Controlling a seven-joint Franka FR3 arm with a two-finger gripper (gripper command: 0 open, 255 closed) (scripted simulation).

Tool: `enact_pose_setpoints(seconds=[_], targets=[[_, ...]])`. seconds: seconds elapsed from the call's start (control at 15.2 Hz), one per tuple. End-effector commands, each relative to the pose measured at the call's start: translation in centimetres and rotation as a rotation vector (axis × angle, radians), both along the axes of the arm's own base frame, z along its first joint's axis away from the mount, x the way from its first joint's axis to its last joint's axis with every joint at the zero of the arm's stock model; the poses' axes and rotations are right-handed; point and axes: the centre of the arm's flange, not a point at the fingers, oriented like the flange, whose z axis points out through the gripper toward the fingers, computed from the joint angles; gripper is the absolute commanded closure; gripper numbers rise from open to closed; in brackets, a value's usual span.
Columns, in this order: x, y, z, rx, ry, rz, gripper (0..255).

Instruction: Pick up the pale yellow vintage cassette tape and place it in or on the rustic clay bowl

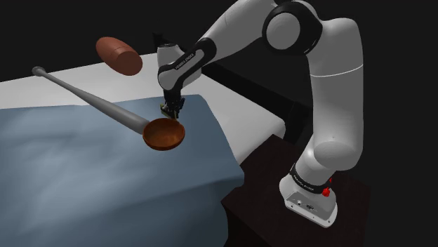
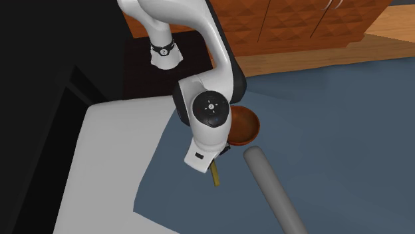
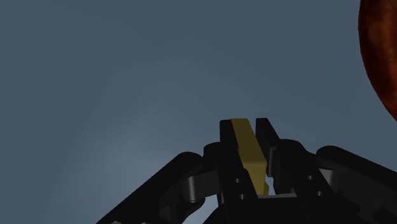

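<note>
The gripper (image 3: 248, 129) is around the cassette tape (image 3: 249, 156) but not yet closed on it. In the wrist view, it lies by the left of the two black fingers (image 3: 227, 132), with a gap to the right one. The tape stands on edge between them, showing as a narrow mustard-yellow strip that runs from the fingertips back toward the palm.

In the 2nd ext. view the cassette shows as a thin yellow sliver (image 2: 215, 174) under the hand, over the blue blanket (image 2: 346, 119). Whether it touches the cloth can't be told.

The reddish-brown bowl (image 1: 164, 133) sits upright on the blanket w/ nothing inside. It's just beside the gripper (image 1: 170, 107), which points down at the cloth right behind the bowl's rim in the shoulder view. From the wrist cam the bowl's rounded edge (image 3: 382, 57) sits off to one side of the fingers, apart from them.

A grey baseball bat (image 1: 91, 102) lies diagonally across the bed, its thick end just beside the bowl and its knob toward the shoulder view's upper left. A brown oval object (image 1: 119, 55) is near the bed's far edge, above the bat in that view.

The blanket covers most of a white mattress (image 1: 239, 105). The arm's dark stand (image 1: 281, 210) is at the bed's corner. Wood cabinets (image 2: 299, 23) run along the top of the 2nd ext. view, w/ a black area at its left.
</note>
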Motion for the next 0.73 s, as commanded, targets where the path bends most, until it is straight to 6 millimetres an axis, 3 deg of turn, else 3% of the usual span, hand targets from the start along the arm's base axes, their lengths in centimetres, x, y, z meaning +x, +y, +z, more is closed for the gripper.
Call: enact_pose_setpoints(seconds=[0.0,0.66], targets=[[0.0,0.0,0.8,0.0,0.0,0.0,255],[0.0,0.0,6.1,0.0,0.0,0.0,255]])
